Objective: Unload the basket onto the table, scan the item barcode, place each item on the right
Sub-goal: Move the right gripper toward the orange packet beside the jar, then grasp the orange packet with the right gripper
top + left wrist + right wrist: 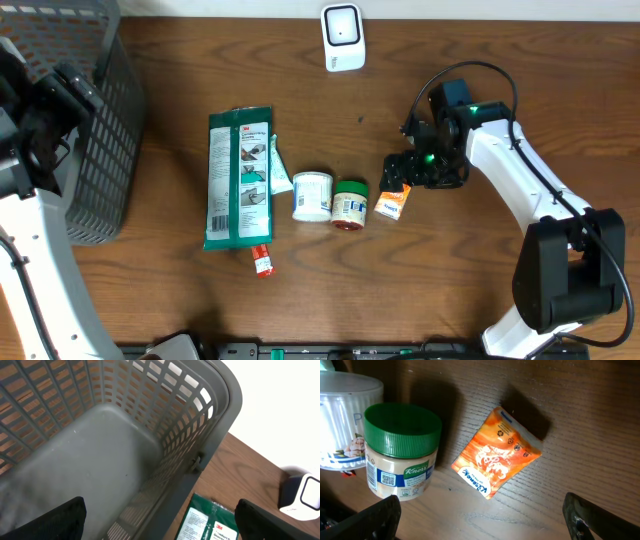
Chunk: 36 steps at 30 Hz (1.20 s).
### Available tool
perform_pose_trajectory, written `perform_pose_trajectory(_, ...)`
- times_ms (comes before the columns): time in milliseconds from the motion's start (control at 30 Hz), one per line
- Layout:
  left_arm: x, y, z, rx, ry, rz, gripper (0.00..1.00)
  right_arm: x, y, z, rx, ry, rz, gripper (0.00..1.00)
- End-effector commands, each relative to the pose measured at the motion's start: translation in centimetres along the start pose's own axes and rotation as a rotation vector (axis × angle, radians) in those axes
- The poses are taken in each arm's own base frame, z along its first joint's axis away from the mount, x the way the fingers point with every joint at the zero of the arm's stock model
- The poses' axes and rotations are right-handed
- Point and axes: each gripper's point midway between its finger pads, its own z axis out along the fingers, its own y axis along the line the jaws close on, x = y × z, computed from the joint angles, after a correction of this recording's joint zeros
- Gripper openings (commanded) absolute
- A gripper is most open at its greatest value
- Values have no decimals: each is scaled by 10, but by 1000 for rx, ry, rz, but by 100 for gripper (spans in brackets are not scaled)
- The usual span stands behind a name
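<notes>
The task's thing, judged by where the right arm hangs, is the orange sachet (496,452); it lies flat on the table (500,80), printed face up, just beside the green-lidded Knorr jar (402,450) and apart from it; the white tub (345,420) lies on its side on the jar's far side. The right gripper (485,520) hovers above the sachet with its jaws spread wide and nothing between them. The left gripper (160,522) hangs over the grey basket (220,390), jaws likewise spread and empty. The white scanner (343,37) sits at the far edge of the table, well apart from the row of goods.

The sachet looks light, thin and soft, with a glossy film skin; it will probably crumple under a hard squeeze and may skate on the wood if nudged from one side. Because it lies so low, the fingers would have to come almost to the tabletop; the likeliest hold is across its narrower width, near the middle, both long edges caught at once. No barcode can be made out on the upper face; it may be underneath, so the grip should leave both faces free to turn toward the scanner.
</notes>
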Motion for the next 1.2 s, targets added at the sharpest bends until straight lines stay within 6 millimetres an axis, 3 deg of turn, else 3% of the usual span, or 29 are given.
perform_pose_trajectory(0, -4, 1, -3, -4, -11, -6, 93, -7, 4, -12, -2, -24, 0, 99)
perform_pose_trajectory(133, -3, 1, -3, -4, -11, -6, 93, -17, 9, -36, 12, -46, 0, 99)
perform_pose_trajectory(233, -3, 1, -3, -4, -11, -6, 93, -20, -2, -57, 104, -54, 21, 99)
perform_pose_trajectory(367, -3, 1, -3, -4, -11, -6, 93, -19, -8, -60, 141, -53, 27, 99)
perform_pose_trajectory(467, -4, 1, -3, -4, -11, -6, 93, -14, 1, -49, 76, -34, 27, 99)
perform_pose_trajectory(567, -3, 1, -3, -4, -11, -6, 93, -10, 2, -31, 46, -22, 67, 78)
perform_pose_trajectory(667, -4, 1, -3, -4, -11, -6, 93, -3, -3, -11, 46, -13, 132, 68)
perform_pose_trajectory(933, -4, 1, -3, -4, -11, -6, 93, 7, -19, 35, 27, -39, 245, 64)
perform_pose_trajectory(1033, -4, 1, -3, -4, -11, -6, 93, 8, -13, 44, -28, -48, 247, 56)
perform_pose_trajectory(1167, -4, 1, -3, -4, -11, -6, 93, 12, -21, 52, -5, -55, 299, 52)
